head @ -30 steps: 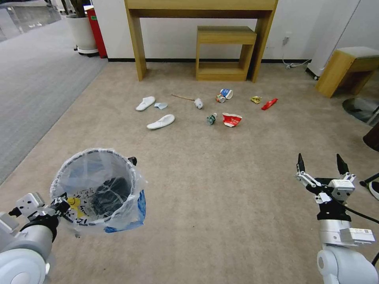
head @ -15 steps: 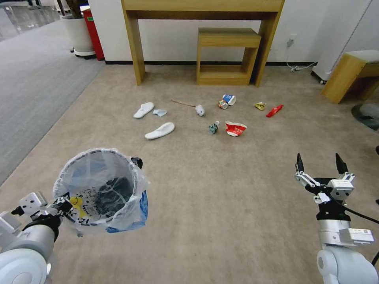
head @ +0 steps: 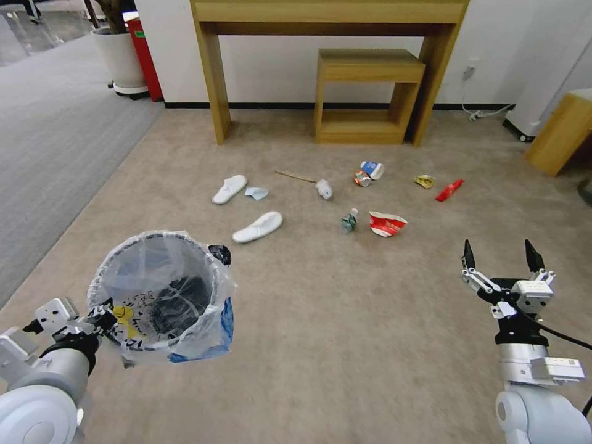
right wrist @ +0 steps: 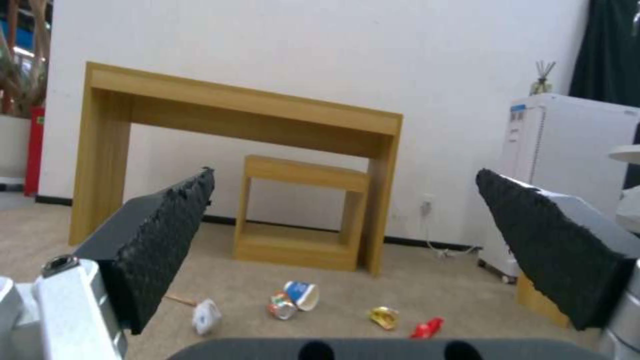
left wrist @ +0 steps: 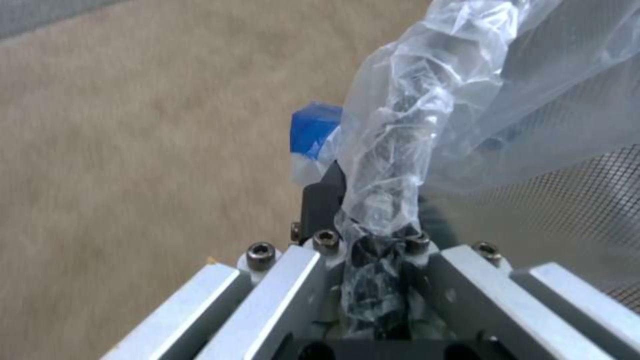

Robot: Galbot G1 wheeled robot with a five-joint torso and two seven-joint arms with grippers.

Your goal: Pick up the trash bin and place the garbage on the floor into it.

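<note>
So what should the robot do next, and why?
Probably roll a bit closer to the garbage. The left gripper already holds the trash bin by its rim, and the right gripper is open and empty, but the nearest white slipper lies well ahead on the floor.

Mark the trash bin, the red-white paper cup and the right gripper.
trash bin (head: 161,296), head view, on the bag-lined inside.
red-white paper cup (head: 386,224), head view, on its crushed side.
right gripper (head: 499,254), head view, midway between its open fingertips.

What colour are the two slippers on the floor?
White slippers, clearest in the head view.
</note>
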